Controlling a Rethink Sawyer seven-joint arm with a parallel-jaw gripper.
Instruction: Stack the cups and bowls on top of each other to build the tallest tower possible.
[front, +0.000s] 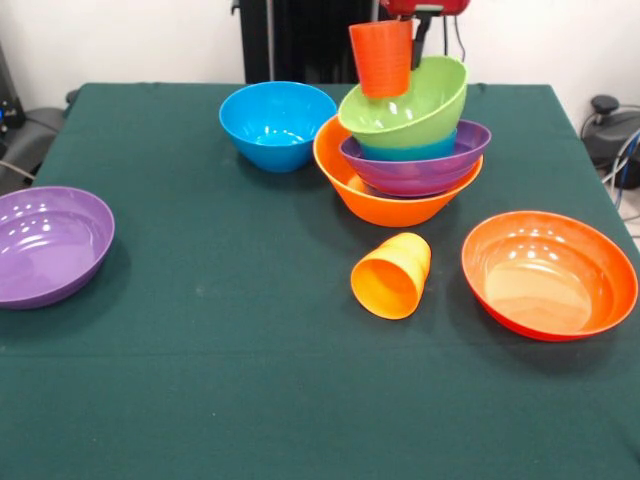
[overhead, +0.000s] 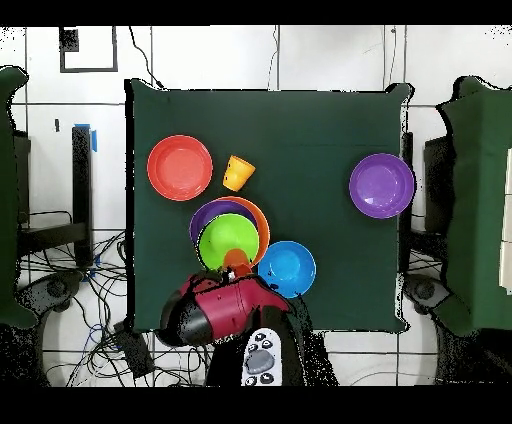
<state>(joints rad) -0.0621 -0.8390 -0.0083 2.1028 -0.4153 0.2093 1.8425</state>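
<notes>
Currently red-orange cup (front: 381, 57) upright, mouth up, tilted slightly, under gripper (front: 425, 8); fingers closed on it. Below: green bowl (front: 410, 105), blue, purple, big orange bowl (front: 385, 205) nested. Yellow cup (front: 392, 276) sideways.

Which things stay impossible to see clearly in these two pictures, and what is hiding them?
- Gripper: front view, partly cut off by the top edge; overhead, the arm covers most of it. It is shut on the red-orange cup.
- Small blue bowl in the tower: front view shows only a strip between the green bowl and the purple bowl; overhead hides it wholly.
- Red-orange cup: held, but whether it also rests on the green bowl is unclear.
- Loose purple bowl: front view, left edge cuts it.
</notes>
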